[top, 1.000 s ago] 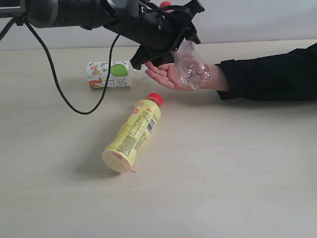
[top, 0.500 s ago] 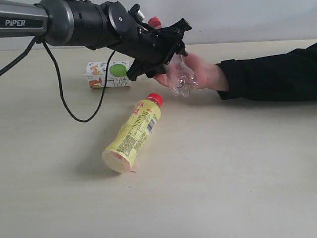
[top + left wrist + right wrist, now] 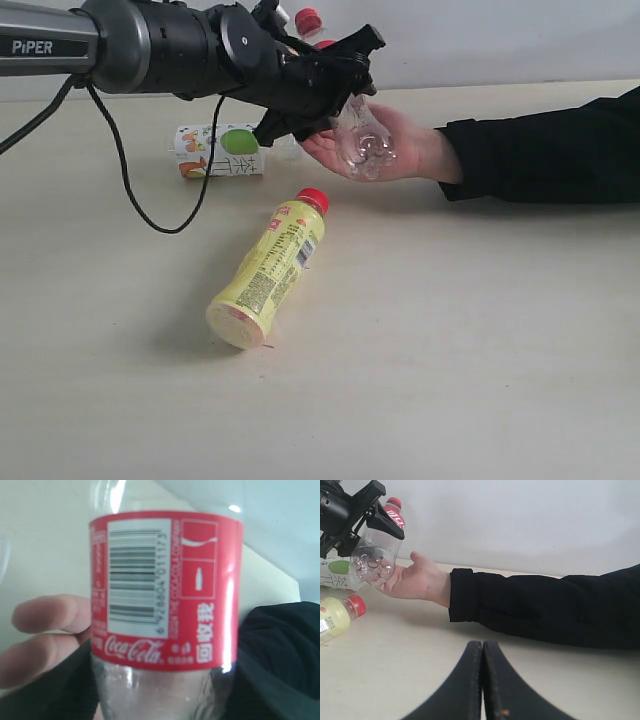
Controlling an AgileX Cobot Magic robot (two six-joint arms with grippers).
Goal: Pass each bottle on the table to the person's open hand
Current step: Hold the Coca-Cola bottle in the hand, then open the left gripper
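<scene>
1. The black left gripper (image 3: 330, 85) has its jaws clamped just below the red label of a clear bottle (image 3: 365, 145) of thin plastic with a red cap. It holds the bottle tilted, cap up and away from the person.
2. The base of the clear bottle lies in the person's bare, palm-up open hand (image 3: 410, 150), which comes from a black sleeve. Whether it truly rests on the palm or hangs just above it cannot be told.
3. The fingers (image 3: 45, 630) lie flat rather than curled, so letting go now could send the round base rolling off the palm onto the pale beige table (image 3: 480, 330).
4. Pressing further down could crush the soft wall or push into the palm, because the jaws grip mid-body.
5. Pulling away before the jaws spread fully would drag the bottle out of the hand again.
6. A yellow bottle with a red cap (image 3: 270, 270) lies on its side near the hand. A short bottle with a green-apple label (image 3: 222, 150) lies just beyond the arm. A dropped bottle or a low retreat could knock either one.
7. The right gripper (image 3: 482, 647) hangs above the table with its jaws pressed together and empty, well apart from the handover.
</scene>
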